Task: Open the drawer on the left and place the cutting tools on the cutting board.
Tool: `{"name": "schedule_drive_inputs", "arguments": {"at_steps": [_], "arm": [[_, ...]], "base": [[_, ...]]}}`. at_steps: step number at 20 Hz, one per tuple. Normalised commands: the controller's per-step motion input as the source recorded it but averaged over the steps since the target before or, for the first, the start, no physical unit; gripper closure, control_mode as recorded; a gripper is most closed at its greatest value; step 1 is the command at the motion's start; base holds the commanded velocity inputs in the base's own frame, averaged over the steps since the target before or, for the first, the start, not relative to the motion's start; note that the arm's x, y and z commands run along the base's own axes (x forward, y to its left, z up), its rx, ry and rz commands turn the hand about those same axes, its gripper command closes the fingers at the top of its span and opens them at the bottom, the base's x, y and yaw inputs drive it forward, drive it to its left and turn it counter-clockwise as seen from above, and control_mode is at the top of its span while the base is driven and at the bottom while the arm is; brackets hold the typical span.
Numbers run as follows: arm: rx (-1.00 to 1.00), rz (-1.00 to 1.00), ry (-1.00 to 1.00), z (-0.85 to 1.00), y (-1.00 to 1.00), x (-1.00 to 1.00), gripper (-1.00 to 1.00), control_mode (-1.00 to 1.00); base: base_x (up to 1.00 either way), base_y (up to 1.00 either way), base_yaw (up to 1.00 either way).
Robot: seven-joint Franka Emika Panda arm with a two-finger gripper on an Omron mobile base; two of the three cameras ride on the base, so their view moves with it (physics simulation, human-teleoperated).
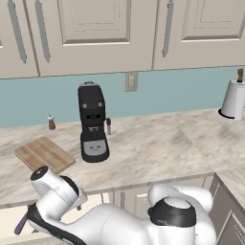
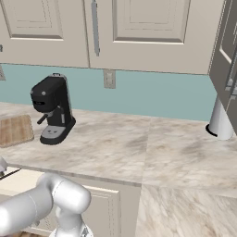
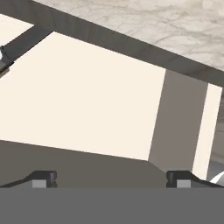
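Drawer point(image 3: 87, 100) stands pulled out below the worktop point(image 1: 153, 148) edge, so the opening step reads as done; its pale cream floor spreads directly ahead of the hand point(image 3: 109, 178), with the dark underside of the worktop lip running across beyond it. Hand is down in or just over the drawer, fingertips point(image 3: 43, 177) set wide apart with nothing between them, so it grips nothing. Cutting tools: a purple handle, taken to be the peeler point(image 1: 21, 223), pokes out just beside the wrist in the left base view, lying in the drawer, off to the hand's side rather than between the fingers. A thin dark sliver at the far edge of the drawer in the right base view may be the knife point(image 2: 9, 174); too small to be sure. A dark fragment at the left rim of the hand view may be one of the tools as well; cannot tell which. Cutting board point(image 1: 44, 154) lies flat on the worktop above and beyond the hand, bare, nothing on it, just beside the black coffee machine point(image 1: 93, 122). Small pepper mill point(image 1: 50, 122) stands behind the board; paper towel roll point(image 1: 234, 98) well off to the far side. Judgement: roughly a third along. Drawer open; neither tool picked up or delivered. Left to do: close on one tool, lift it clear of the drawer, set it on the board, then repeat for the other.
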Motion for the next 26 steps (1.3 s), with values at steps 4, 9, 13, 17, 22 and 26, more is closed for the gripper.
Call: {"name": "schedule_drive_inputs", "arguments": {"at_steps": [4,9,13,17,22,26], "arm": [[0.12,0.14,0.03,-0.30,0.23,0.08,-1.00,-1.00],[0.10,0.13,0.01,-0.26,0.22,0.02,-1.00,-1.00],[0.09,0.12,0.00,-0.26,0.23,0.00,-1.00,-1.00],[0.09,0.10,0.00,-0.19,0.20,0.00,-1.00,-1.00],[0.10,0.07,0.00,-0.12,0.17,0.00,-1.00,-1.00],[0.10,0.07,0.01,-0.11,0.15,0.00,-1.00,-1.00]], "base": [[0.00,0.00,0.00],[0.00,0.00,0.00],[0.00,0.00,0.00],[0.00,0.00,0.00],[0.00,0.00,0.00],[0.00,0.00,0.00]]}}
